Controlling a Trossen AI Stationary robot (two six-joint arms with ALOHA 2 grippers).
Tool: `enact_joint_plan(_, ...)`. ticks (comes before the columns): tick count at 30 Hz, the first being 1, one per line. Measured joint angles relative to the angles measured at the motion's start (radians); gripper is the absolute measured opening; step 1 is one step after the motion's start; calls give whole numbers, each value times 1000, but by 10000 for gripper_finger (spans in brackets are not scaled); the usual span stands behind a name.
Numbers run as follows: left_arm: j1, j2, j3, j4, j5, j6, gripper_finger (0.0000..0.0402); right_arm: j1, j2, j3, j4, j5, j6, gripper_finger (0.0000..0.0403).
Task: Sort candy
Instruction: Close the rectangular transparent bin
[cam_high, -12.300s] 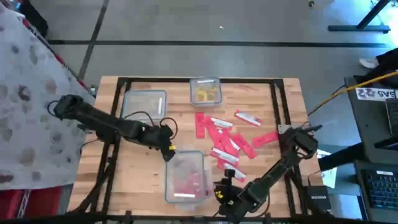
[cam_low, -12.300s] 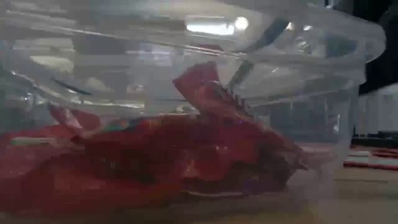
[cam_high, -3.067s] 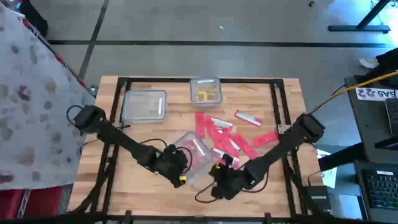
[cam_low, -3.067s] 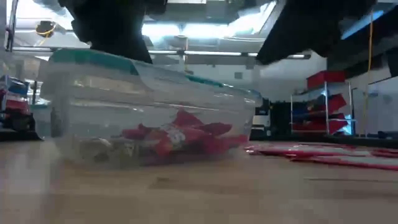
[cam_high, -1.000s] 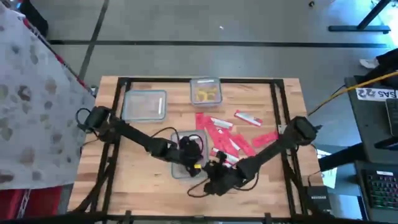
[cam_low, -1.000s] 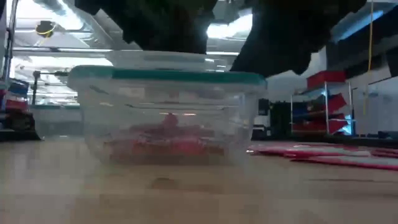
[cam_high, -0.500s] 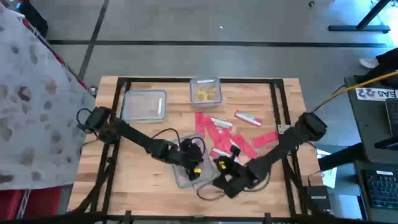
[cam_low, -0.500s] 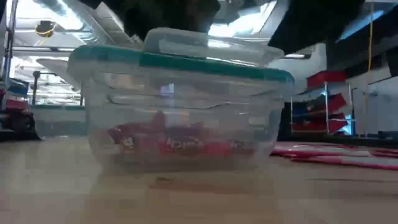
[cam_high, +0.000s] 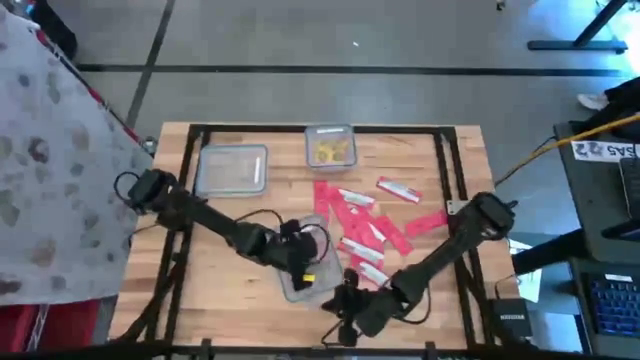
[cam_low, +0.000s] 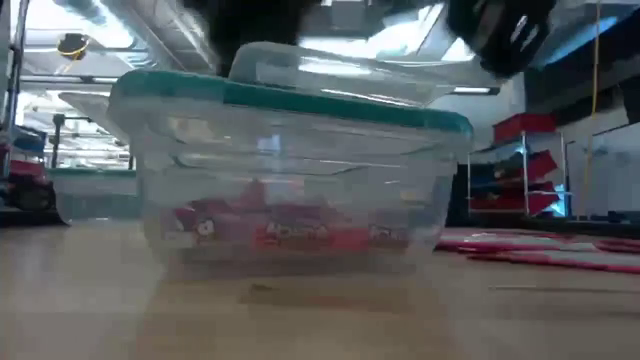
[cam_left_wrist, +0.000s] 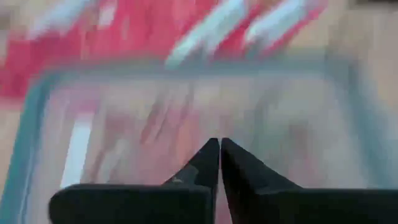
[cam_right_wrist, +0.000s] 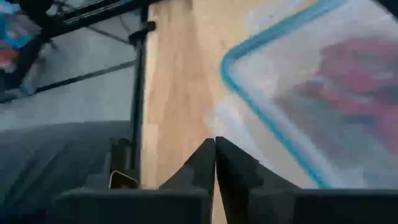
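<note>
1. Likely the candy is light, thin and slippery; each flat packet is best pinched by an edge.
2. Loose packets are spread on the surface beyond both pincers; more lie in the lidded tub.
3. The left pincer is closed, empty, above the lid.
4. The right pincer is closed, empty, beside the tub.
5. Packet print is blurred.

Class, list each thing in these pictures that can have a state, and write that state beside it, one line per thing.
Lidded tub: closed, teal-rimmed lid on, red candy inside.
Yellow-candy tub: open, no lid, holds yellow pieces.
Clear tub: at the table's far left; contents cannot be told.
Loose red candy: unsorted, lying on the table.
Left tool: shut, over the lidded tub's lid.
Right tool: shut, beside that tub, holding nothing.
</note>
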Motion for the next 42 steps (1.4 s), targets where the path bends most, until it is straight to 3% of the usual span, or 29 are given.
enact_joint_plan(8,-18,4,-115,136,-2,-114,0,-37,43,3,-105,67,88,0)
enact_joint_plan(20,-57,11,-246,377,-40,-231,0,-64,41,0,-175,226,85,0)
enact_joint_plan(25,-58,14,-269,446,-40,-247,0,-86,41,1,-205,242,80,0)
enact_joint_plan(31,-58,20,-272,503,-49,-227,0,-89,-6,0,-424,309,149,0)
enact_joint_plan(37,-66,-5,-221,500,6,-86,0,-103,-75,3,-744,503,358,0)
enact_joint_plan(42,-36,-20,-202,477,-10,-4,0,-57,-133,5,-775,484,384,0)
